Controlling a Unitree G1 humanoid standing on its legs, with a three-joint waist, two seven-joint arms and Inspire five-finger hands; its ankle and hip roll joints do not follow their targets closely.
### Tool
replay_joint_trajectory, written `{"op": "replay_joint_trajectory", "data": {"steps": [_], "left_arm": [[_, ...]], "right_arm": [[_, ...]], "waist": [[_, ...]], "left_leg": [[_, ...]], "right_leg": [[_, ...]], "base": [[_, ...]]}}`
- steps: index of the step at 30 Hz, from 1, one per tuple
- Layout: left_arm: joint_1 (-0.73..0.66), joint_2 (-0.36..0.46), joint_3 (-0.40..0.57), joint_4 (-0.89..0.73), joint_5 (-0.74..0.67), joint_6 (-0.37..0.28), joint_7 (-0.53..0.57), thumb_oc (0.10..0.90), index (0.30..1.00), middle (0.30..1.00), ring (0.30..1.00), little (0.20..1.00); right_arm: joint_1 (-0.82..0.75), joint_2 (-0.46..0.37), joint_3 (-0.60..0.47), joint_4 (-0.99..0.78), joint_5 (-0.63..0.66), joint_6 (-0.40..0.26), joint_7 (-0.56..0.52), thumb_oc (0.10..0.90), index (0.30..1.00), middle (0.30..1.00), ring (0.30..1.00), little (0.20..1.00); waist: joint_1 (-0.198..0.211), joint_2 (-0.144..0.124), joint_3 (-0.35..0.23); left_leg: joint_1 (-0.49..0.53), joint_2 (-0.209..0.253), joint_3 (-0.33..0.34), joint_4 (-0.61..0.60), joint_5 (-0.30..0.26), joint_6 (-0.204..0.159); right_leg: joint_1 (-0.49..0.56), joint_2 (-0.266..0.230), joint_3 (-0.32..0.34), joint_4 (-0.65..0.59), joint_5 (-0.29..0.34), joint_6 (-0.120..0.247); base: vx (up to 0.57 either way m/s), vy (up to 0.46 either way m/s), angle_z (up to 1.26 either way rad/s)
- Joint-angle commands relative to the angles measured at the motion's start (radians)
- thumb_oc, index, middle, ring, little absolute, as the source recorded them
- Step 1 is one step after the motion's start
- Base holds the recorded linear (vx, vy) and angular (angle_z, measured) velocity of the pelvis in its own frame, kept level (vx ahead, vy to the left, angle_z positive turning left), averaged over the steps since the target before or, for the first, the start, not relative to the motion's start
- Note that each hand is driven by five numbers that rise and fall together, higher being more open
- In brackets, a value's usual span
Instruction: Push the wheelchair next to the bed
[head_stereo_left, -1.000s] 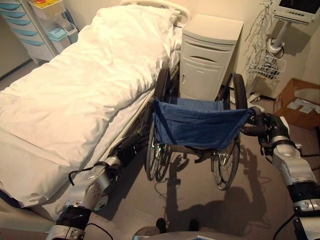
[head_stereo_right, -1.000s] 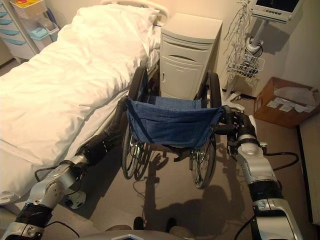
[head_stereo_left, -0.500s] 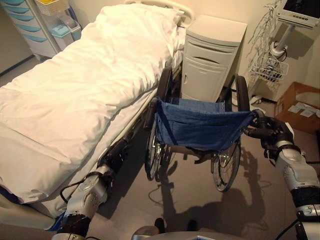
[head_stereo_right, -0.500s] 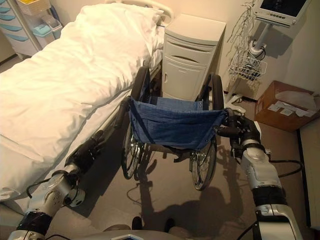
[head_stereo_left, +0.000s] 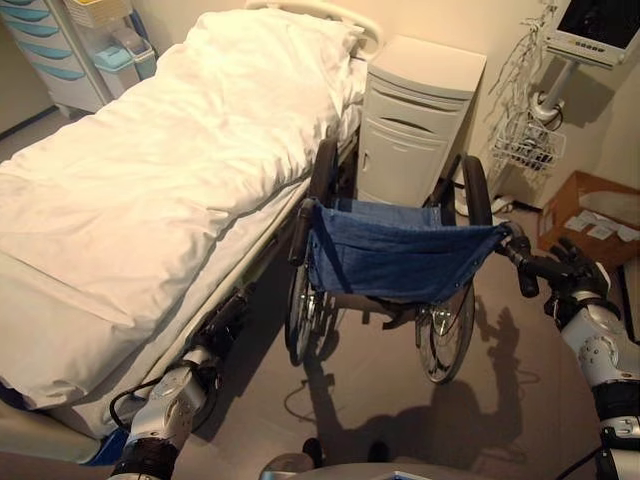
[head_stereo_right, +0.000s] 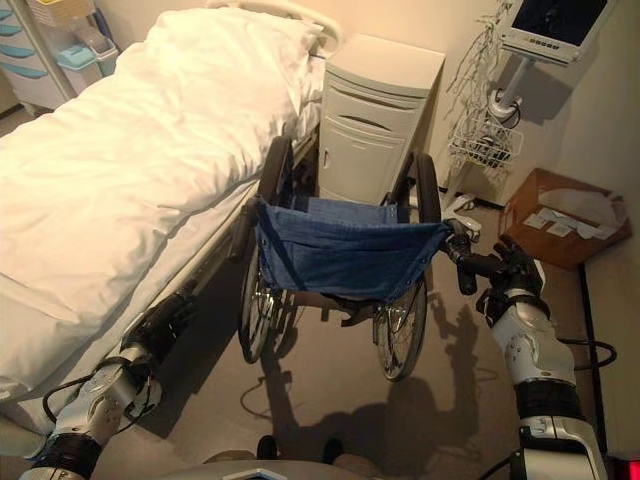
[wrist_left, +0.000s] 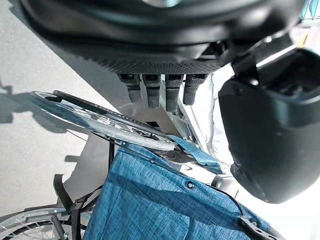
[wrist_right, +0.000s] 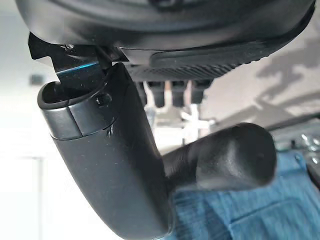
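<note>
The wheelchair (head_stereo_left: 395, 255), with a blue cloth backrest and black wheels, stands close beside the white bed (head_stereo_left: 150, 170), facing a bedside cabinet. My left hand (head_stereo_left: 222, 322) hangs low along the bed's side, well behind the wheelchair's left push handle (head_stereo_left: 299, 230). In the left wrist view its fingers (wrist_left: 160, 90) are straight and hold nothing. My right hand (head_stereo_left: 578, 268) is just behind the right push handle (head_stereo_left: 522, 268), fingers spread and open. In the right wrist view the handle's end (wrist_right: 235, 155) shows between the thumb (wrist_right: 115, 165) and the straight fingers.
A white bedside cabinet (head_stereo_left: 415, 120) stands right in front of the wheelchair. A monitor stand with a wire basket (head_stereo_left: 525, 140) and a cardboard box (head_stereo_left: 590, 205) are at the right. A drawer cart (head_stereo_left: 55, 50) stands beyond the bed at far left.
My left hand has drawn back from the left push handle and down along the bed. My right hand has moved a little away from the right handle.
</note>
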Motion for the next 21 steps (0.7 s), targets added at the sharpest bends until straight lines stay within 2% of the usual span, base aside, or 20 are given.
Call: {"op": "replay_joint_trajectory", "data": {"steps": [1, 5, 6, 7, 8, 11, 12, 13, 14, 15, 16, 17, 18, 20, 21], "left_arm": [[-0.061, -0.012, -0.008, 0.057, 0.042, -0.132, -0.005, 0.8, 0.9, 0.9, 0.9, 0.9], [-0.062, -0.022, -0.03, 0.099, 0.07, -0.145, 0.003, 0.8, 0.9, 0.9, 0.9, 0.9], [-0.056, -0.034, -0.041, 0.12, 0.08, -0.151, 0.009, 0.8, 0.9, 0.9, 0.9, 0.9], [-0.055, -0.036, -0.043, 0.122, 0.082, -0.153, 0.01, 0.8, 0.9, 0.9, 0.9, 0.9], [-0.043, -0.052, -0.048, 0.14, 0.094, -0.159, 0.014, 0.8, 0.9, 0.9, 0.9, 0.9], [-0.022, -0.075, -0.042, 0.177, 0.119, -0.177, -0.001, 0.8, 0.9, 0.9, 0.9, 0.9], [-0.008, -0.09, -0.033, 0.2, 0.129, -0.192, -0.01, 0.8, 0.9, 0.9, 0.9, 0.9], [-0.006, -0.09, -0.031, 0.203, 0.13, -0.193, -0.012, 0.8, 0.9, 0.9, 0.9, 0.9], [0.005, -0.098, -0.016, 0.221, 0.135, -0.2, -0.026, 0.8, 0.9, 0.9, 0.9, 0.9], [0.008, -0.105, -0.012, 0.231, 0.14, -0.207, -0.03, 0.8, 0.9, 0.9, 0.9, 0.9], [0.014, -0.117, 0.002, 0.263, 0.148, -0.226, -0.043, 0.8, 0.9, 0.9, 0.9, 0.9], [0.015, -0.12, 0.004, 0.269, 0.148, -0.228, -0.045, 0.8, 0.9, 0.9, 0.9, 0.9], [0.017, -0.13, 0.013, 0.294, 0.154, -0.239, -0.051, 0.8, 0.9, 0.9, 0.9, 0.9], [0.016, -0.134, 0.017, 0.31, 0.154, -0.245, -0.055, 0.8, 0.9, 0.9, 0.9, 0.9], [0.016, -0.137, 0.022, 0.324, 0.156, -0.25, -0.063, 0.8, 0.9, 0.9, 0.9, 0.9]], "right_arm": [[0.014, -0.107, -0.158, 0.168, 0.096, -0.049, -0.157, 0.8, 0.9, 0.9, 0.9, 0.9], [0.016, -0.085, -0.169, 0.212, 0.132, -0.07, -0.15, 0.8, 0.9, 0.9, 0.9, 0.9], [0.027, -0.055, -0.173, 0.209, 0.208, -0.111, -0.124, 0.8, 0.9, 0.9, 0.9, 0.9], [0.03, -0.052, -0.173, 0.206, 0.211, -0.116, -0.115, 0.8, 0.9, 0.9, 0.9, 0.9], [0.05, 0.0, -0.18, 0.175, 0.336, -0.195, -0.053, 0.8, 0.9, 0.9, 0.9, 0.9], [0.095, 0.098, -0.194, 0.109, 0.443, -0.244, 0.06, 0.8, 0.9, 0.9, 0.9, 0.9], [0.131, 0.178, -0.212, 0.077, 0.545, -0.253, 0.162, 0.8, 0.9, 0.9, 0.9, 0.9], [0.137, 0.186, -0.213, 0.074, 0.551, -0.255, 0.18, 0.8, 0.9, 0.9, 0.9, 0.9], [0.164, 0.234, -0.223, 0.067, 0.681, -0.251, 0.284, 0.8, 0.9, 0.9, 0.9, 0.9], [0.17, 0.257, -0.228, 0.065, 0.728, -0.253, 0.324, 0.8, 0.9, 0.9, 0.9, 0.9], [0.192, 0.319, -0.245, 0.061, 0.867, -0.249, 0.447, 0.8, 0.9, 0.9, 0.9, 0.9], [0.195, 0.333, -0.251, 0.06, 0.896, -0.25, 0.467, 0.8, 0.9, 0.9, 0.9, 0.9], [0.206, 0.375, -0.271, 0.065, 1.009, -0.254, 0.554, 0.8, 0.9, 0.9, 0.9, 0.9], [0.21, 0.388, -0.284, 0.079, 1.062, -0.251, 0.6, 0.8, 0.9, 0.9, 0.9, 0.9], [0.212, 0.402, -0.303, 0.1, 1.108, -0.244, 0.658, 0.8, 0.9, 0.9, 0.9, 0.9]], "waist": [[-0.034, 0.022, -0.06], [-0.033, 0.023, -0.062], [-0.035, 0.026, -0.062], [-0.034, 0.026, -0.063], [-0.037, 0.029, -0.063], [-0.046, 0.035, -0.064], [-0.054, 0.04, -0.066], [-0.055, 0.039, -0.067], [-0.061, 0.043, -0.068], [-0.064, 0.045, -0.068], [-0.072, 0.048, -0.071], [-0.073, 0.048, -0.072], [-0.08, 0.052, -0.074], [-0.083, 0.054, -0.076], [-0.087, 0.059, -0.077]], "left_leg": [[0.012, -0.002, 0.031, 0.008, -0.061, -0.052], [0.011, -0.003, 0.03, 0.008, -0.061, -0.05], [0.01, -0.003, 0.029, 0.007, -0.061, -0.049], [0.01, -0.003, 0.029, 0.007, -0.061, -0.049], [0.008, -0.003, 0.029, 0.007, -0.061, -0.048], [0.007, -0.003, 0.033, 0.007, -0.061, -0.047], [0.006, -0.003, 0.038, 0.006, -0.061, -0.046], [0.006, -0.003, 0.038, 0.006, -0.062, -0.046], [0.006, -0.002, 0.042, 0.005, -0.062, -0.046], [0.006, -0.001, 0.044, 0.005, -0.063, -0.047], [0.004, 0.0, 0.048, 0.005, -0.064, -0.047], [0.004, 0.0, 0.049, 0.005, -0.065, -0.047], [0.004, 0.0, 0.053, 0.005, -0.068, -0.048], [0.004, 0.0, 0.054, 0.006, -0.07, -0.048], [0.005, 0.0, 0.055, 0.006, -0.071, -0.049]], "right_leg": [[-0.013, 0.008, -0.017, 0.044, -0.004, 0.039], [-0.015, 0.009, -0.014, 0.044, -0.003, 0.039], [-0.017, 0.01, -0.013, 0.044, -0.003, 0.039], [-0.017, 0.01, -0.013, 0.044, -0.003, 0.039], [-0.019, 0.011, -0.012, 0.044, -0.003, 0.039], [-0.023, 0.011, -0.008, 0.045, -0.003, 0.04], [-0.026, 0.012, -0.005, 0.044, -0.004, 0.042], [-0.026, 0.012, -0.005, 0.044, -0.004, 0.042], [-0.028, 0.012, -0.003, 0.045, -0.005, 0.043], [-0.029, 0.011, -0.003, 0.044, -0.005, 0.044], [-0.032, 0.011, 0.0, 0.044, -0.005, 0.046], [-0.032, 0.011, 0.0, 0.044, -0.005, 0.046], [-0.034, 0.011, 0.001, 0.044, -0.007, 0.048], [-0.034, 0.011, 0.002, 0.044, -0.009, 0.049], [-0.033, 0.011, 0.003, 0.044, -0.011, 0.049]], "base": [[0.0, 0.0, 0.0], [0.0, 0.0, -0.01], [0.0, 0.0, 0.0], [0.0, 0.0, 0.0], [0.0, 0.0, 0.0], [0.01, 0.002, -0.04], [0.0, 0.0, 0.0], [0.01, 0.006, -0.08], [0.01, 0.003, -0.12], [0.01, 0.003, -0.23], [0.01, 0.0, -0.21], [0.01, -0.002, -0.12], [0.0, 0.0, 0.0], [0.01, 0.0, -0.03], [0.01, 0.003, -0.05]]}}
